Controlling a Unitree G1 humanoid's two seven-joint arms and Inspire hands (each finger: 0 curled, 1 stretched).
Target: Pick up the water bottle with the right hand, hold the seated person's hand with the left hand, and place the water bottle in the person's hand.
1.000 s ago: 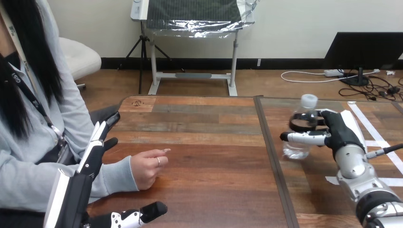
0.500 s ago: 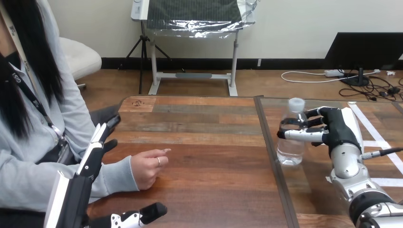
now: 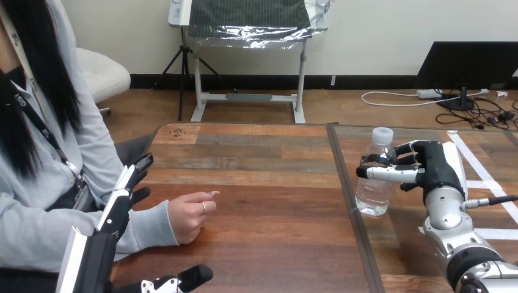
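While right hand (image 3: 435,172) fingers are curling round the upright water bottle (image 3: 374,189) on the table (image 3: 262,160) | left hand (image 3: 116,210) fingers are stretching straight, thumb wide | person's hand (image 3: 188,215) is resting beside them.

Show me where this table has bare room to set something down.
The widest bare stretch is the table middle, between the person's hand and the bottle. The far strip is bare too. Crowded: the left side, where the left hand stands near the person's hand, and the right, where the right hand grips the bottle.
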